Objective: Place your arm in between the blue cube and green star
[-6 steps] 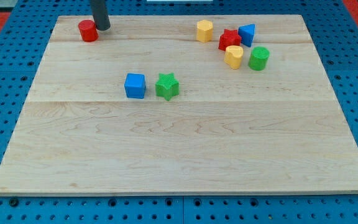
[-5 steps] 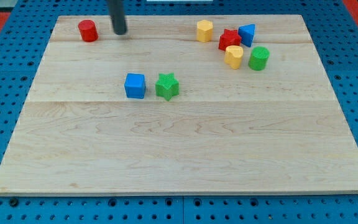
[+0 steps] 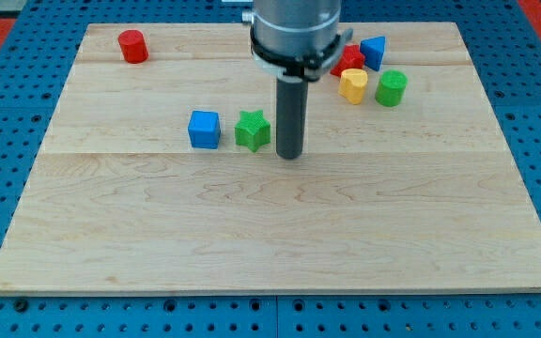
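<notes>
While my tip (image 3: pixel 290 156) sits just right of the green star (image 3: pixel 252 130), it should circle round, entering the gap beside the blue cube (image 3: pixel 204 130) without nudging either; no jaws exist.

My tip (image 3: pixel 290 155) just right of green star (image 3: pixel 252 130).

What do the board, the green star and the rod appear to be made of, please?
Board: pale wood, matte, visible grain and plank seams. Green star: probably plastic, possibly 3D-printed; uniform colour, finely textured surface. Rod, ending at my tip right of the star: dark, smooth, metal or plastic, unclear.
</notes>
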Robot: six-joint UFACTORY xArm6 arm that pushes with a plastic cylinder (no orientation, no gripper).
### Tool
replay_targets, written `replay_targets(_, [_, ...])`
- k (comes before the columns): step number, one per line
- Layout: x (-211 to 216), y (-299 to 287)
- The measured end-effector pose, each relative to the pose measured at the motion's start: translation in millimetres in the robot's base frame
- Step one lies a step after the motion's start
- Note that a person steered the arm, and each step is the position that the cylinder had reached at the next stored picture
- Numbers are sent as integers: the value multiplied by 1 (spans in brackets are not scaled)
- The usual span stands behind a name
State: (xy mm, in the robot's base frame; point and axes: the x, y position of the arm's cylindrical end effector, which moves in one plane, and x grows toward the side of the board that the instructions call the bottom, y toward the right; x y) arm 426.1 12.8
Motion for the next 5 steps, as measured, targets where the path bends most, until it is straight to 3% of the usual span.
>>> replay_targets(2, [20,-52])
replay_targets(3, [-14,-90])
replay_targets(5, [5,-57])
